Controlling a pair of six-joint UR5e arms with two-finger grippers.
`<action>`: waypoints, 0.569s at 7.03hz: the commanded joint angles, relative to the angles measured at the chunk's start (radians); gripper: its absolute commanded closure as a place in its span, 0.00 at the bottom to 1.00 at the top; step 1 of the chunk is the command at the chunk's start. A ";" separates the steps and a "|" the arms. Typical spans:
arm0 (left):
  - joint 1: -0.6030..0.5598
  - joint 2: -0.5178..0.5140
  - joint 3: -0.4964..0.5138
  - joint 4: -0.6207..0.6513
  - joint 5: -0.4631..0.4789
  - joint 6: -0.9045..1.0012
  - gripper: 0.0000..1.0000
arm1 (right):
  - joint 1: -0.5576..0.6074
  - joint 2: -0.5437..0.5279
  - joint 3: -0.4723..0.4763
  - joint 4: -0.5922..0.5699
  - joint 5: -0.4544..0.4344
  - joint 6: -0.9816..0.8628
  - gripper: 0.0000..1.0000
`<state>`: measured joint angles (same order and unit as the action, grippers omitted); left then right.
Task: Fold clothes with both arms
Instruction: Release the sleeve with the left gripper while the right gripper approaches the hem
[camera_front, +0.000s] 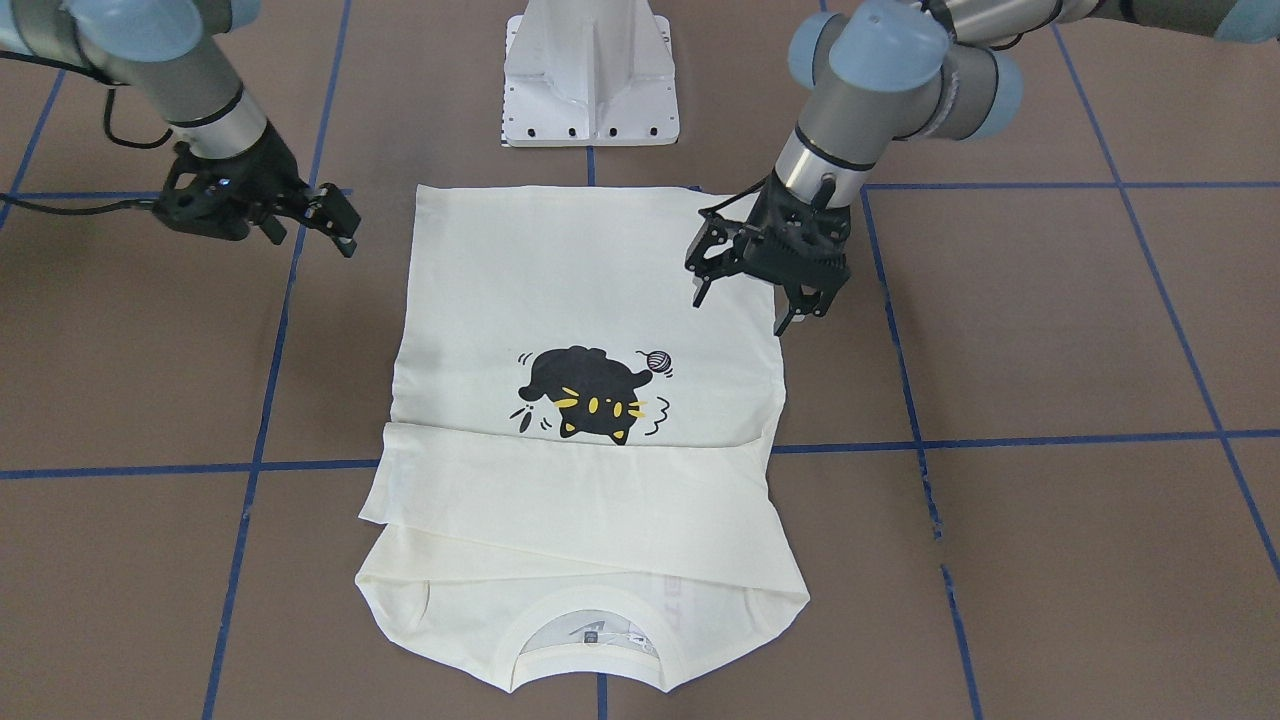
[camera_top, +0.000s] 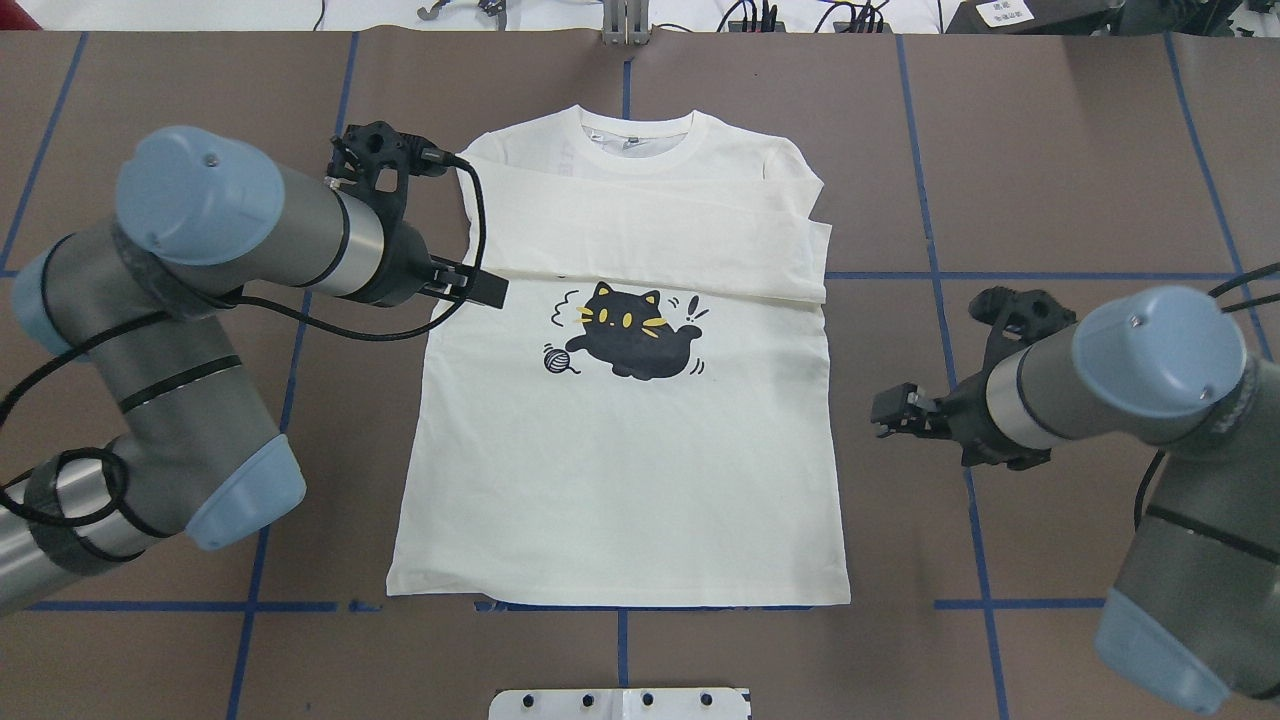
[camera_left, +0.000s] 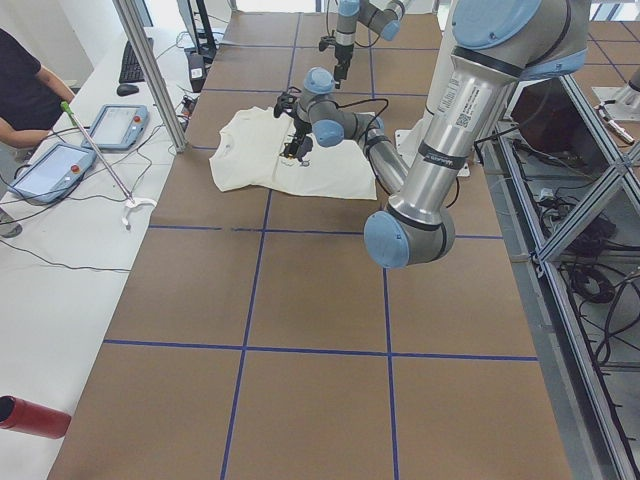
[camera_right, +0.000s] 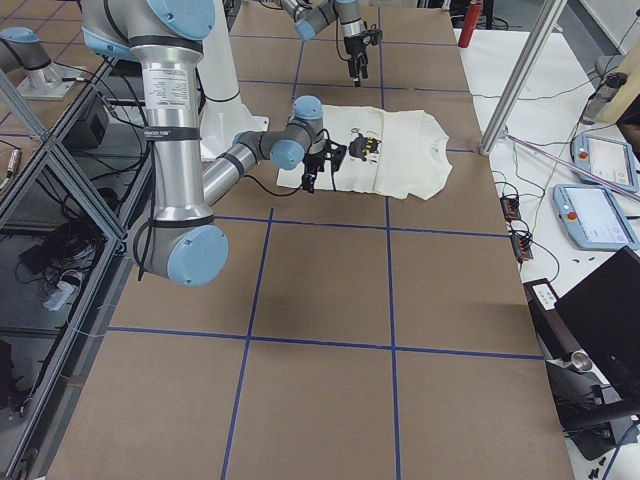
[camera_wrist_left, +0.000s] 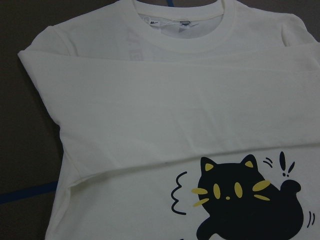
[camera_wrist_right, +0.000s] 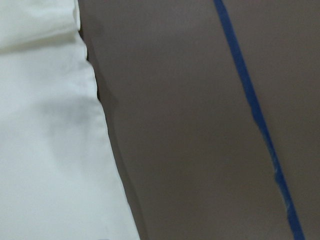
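Over the brown, blue-taped table (camera_front: 1050, 330), left end effector (camera_front: 742, 300) and right end effector (camera_front: 310, 232) gape wide.

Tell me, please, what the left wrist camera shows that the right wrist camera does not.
Only the left wrist view shows the T-shirt's collar with its label, a sleeve folded across the chest, and the black cat print with yellow eyes. Only the right wrist view shows one side edge of the shirt close up, beside a wide stretch of bare table. Both show cream-white fabric, brown table surface and a blue tape line.
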<state>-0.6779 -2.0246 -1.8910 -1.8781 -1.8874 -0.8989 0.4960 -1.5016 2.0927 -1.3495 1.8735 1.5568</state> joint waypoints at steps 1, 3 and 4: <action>-0.002 0.038 -0.062 0.028 -0.001 0.020 0.01 | -0.186 0.003 0.004 0.000 -0.138 0.100 0.00; -0.003 0.055 -0.083 0.028 0.001 0.018 0.00 | -0.273 0.004 -0.006 0.000 -0.157 0.104 0.00; -0.003 0.070 -0.097 0.028 -0.001 0.018 0.00 | -0.315 0.004 -0.010 -0.002 -0.166 0.103 0.00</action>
<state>-0.6805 -1.9697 -1.9714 -1.8503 -1.8873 -0.8805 0.2375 -1.4977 2.0884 -1.3502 1.7222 1.6585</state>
